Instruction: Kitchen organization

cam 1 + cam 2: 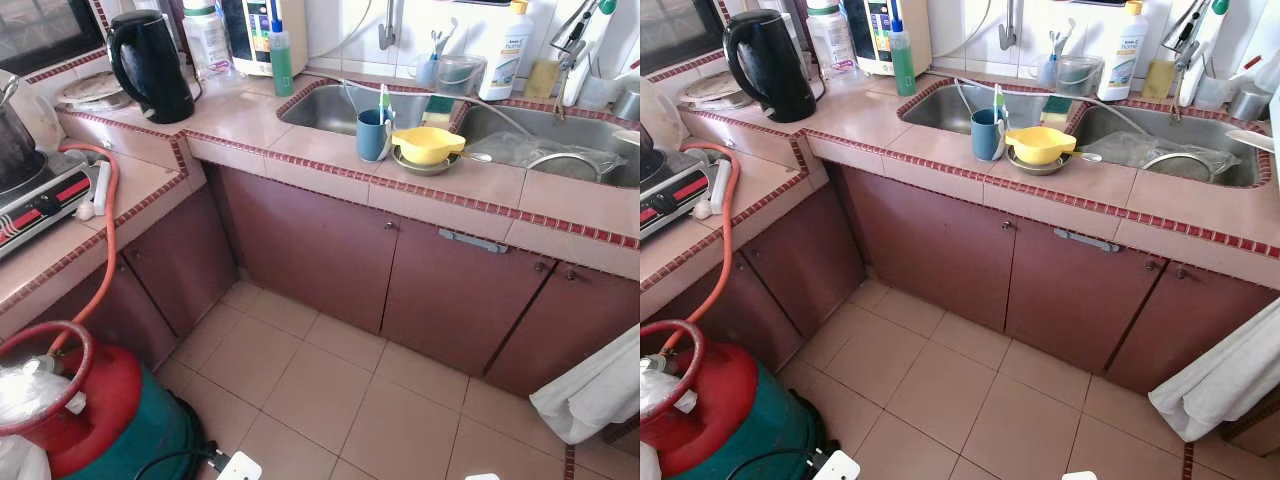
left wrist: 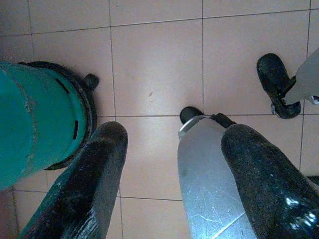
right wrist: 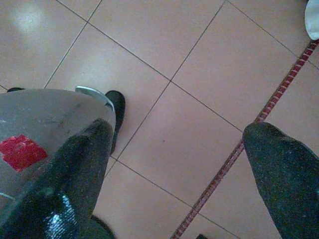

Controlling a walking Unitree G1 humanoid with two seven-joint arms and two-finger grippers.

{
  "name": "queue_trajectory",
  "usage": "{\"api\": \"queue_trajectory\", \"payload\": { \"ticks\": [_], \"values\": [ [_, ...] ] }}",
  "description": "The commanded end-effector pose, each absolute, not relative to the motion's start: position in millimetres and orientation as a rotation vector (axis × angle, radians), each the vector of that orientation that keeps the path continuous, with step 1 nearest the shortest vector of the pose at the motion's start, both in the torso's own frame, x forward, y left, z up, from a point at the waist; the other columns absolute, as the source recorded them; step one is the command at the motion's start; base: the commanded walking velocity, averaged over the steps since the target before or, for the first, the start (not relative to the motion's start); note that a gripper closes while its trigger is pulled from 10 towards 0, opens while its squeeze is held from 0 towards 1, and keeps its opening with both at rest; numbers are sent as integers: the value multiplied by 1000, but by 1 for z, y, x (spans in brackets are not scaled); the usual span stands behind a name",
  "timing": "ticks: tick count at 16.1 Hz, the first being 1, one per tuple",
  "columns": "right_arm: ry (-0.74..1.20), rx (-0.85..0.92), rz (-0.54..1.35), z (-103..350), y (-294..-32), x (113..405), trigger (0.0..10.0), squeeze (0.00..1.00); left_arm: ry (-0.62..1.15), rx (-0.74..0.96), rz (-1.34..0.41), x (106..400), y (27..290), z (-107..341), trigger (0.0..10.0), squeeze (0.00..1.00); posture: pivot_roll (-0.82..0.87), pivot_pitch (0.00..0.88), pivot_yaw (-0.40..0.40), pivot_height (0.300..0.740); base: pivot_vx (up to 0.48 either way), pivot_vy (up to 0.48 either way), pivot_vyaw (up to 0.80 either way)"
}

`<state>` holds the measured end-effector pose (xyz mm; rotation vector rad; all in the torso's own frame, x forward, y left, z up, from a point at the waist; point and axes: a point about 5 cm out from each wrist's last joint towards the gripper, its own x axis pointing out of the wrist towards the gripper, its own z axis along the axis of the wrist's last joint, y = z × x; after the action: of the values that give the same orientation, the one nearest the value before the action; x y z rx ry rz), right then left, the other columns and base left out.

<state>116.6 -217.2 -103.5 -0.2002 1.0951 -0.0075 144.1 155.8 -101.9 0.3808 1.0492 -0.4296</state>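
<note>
Hanging over the floor tiles, the left gripper (image 2: 172, 174) and right gripper (image 3: 179, 174) are both spread wide and empty. On the pink-tiled counter (image 1: 300, 140), a yellow plastic bowl (image 1: 427, 143) touches a blue cup (image 1: 373, 135) beside the steel sink (image 1: 325, 105); a careless reach could topple either.

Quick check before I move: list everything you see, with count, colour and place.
Kettle: one, black, counter corner at left.
Cup: one, blue, counter edge before the sink.
Bowl: one, yellow, on a plate right of the cup.
Sink: two steel basins.
Green bottle: one, behind the left basin.
Gas cylinder: one, red and green, floor at left.
Hose: one, orange, cylinder to stove.
Stove: one, left counter.
Cloth: one, white, lower right.
Left gripper: open, above floor.
Right gripper: open, above floor.
</note>
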Motion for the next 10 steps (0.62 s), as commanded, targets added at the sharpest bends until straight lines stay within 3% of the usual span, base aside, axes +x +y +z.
{"api": "queue_trajectory", "payload": {
  "ticks": [1,10],
  "values": [
    [1030,-394,242,-98,-186,148,10000,0,1035,220,-178,142,163,-102,10000,0,-2,0,-12,740,0,0,0],
    [1033,-352,236,-97,-188,150,10000,0,1038,185,-152,147,168,-100,10000,0,-10,0,-9,740,0,0,0]
  ]
}}
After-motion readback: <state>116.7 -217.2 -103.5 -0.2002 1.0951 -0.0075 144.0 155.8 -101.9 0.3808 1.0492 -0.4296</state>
